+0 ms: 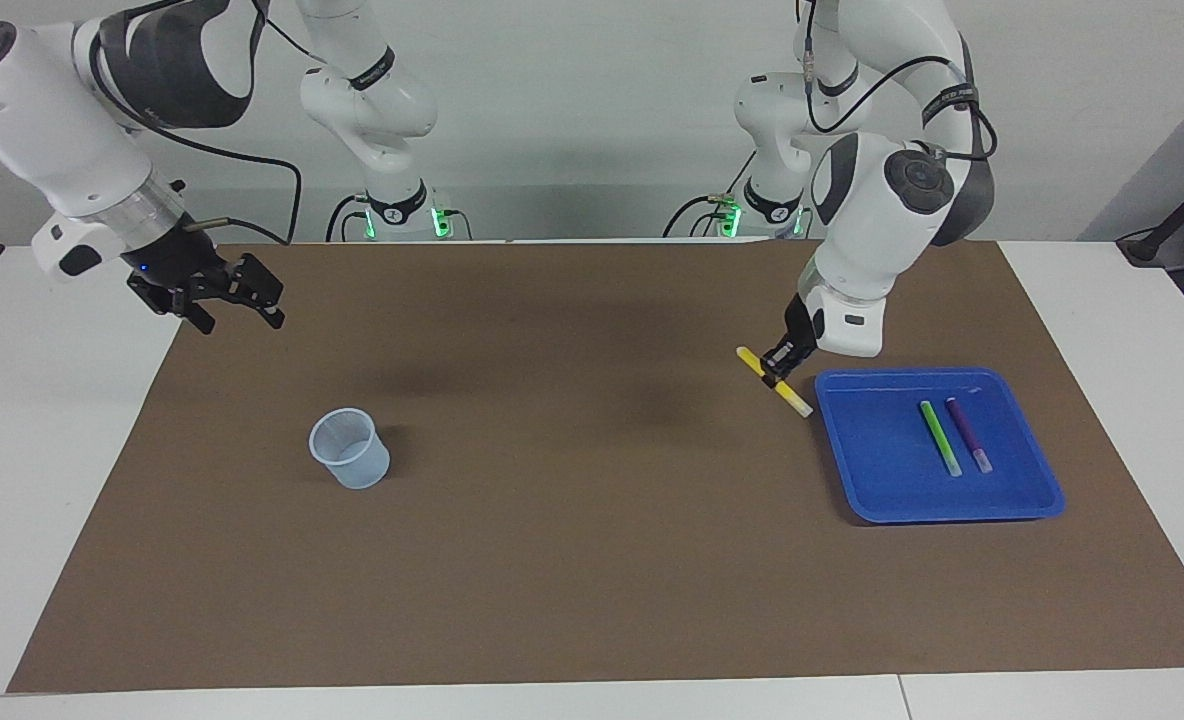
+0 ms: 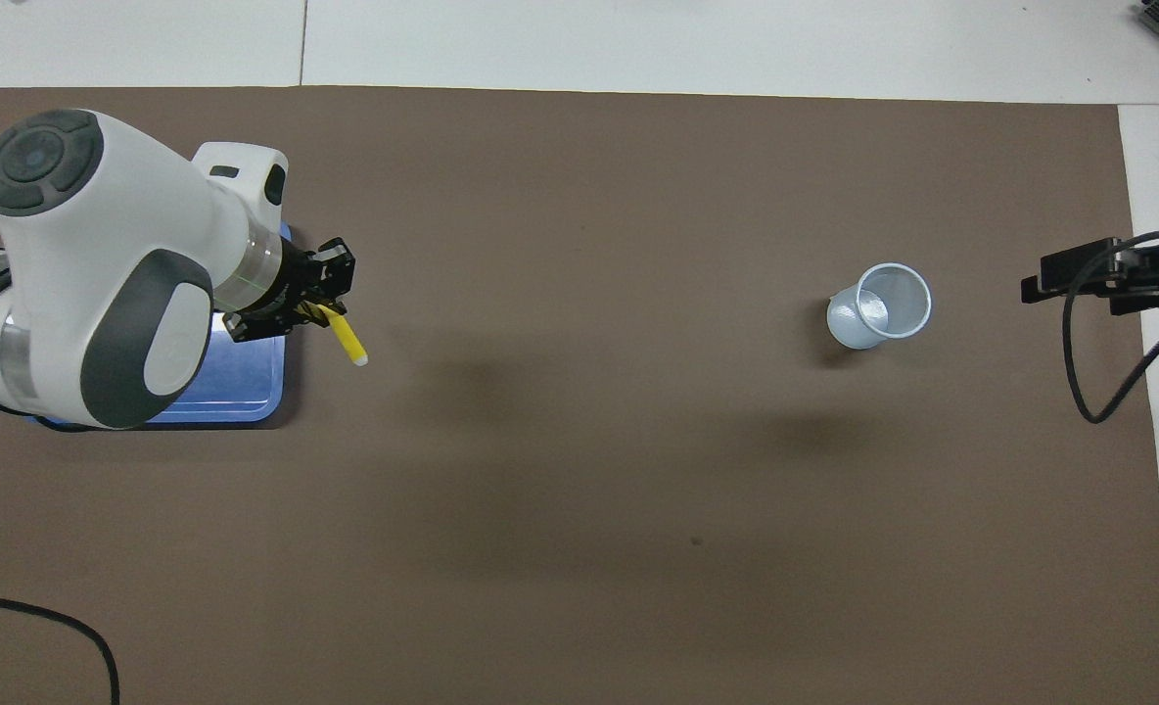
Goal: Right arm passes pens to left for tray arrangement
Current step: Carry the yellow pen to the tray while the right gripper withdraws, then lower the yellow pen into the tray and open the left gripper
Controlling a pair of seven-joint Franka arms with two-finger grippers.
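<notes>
Glossy plastic tray [image 1: 857,500], translucent plastic cup [image 1: 350,448], and a matt, seemingly paper mat [image 1: 572,560].

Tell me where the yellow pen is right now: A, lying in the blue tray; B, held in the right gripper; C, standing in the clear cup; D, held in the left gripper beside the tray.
D: the left gripper is shut on the yellow pen, up beside the blue tray's rim.

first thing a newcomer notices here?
The bright blue tray at the left arm's end of the table, with the green pen and purple pen lying side by side in it. Next, the left gripper, shut on the yellow pen, up beside the tray's rim.
</notes>
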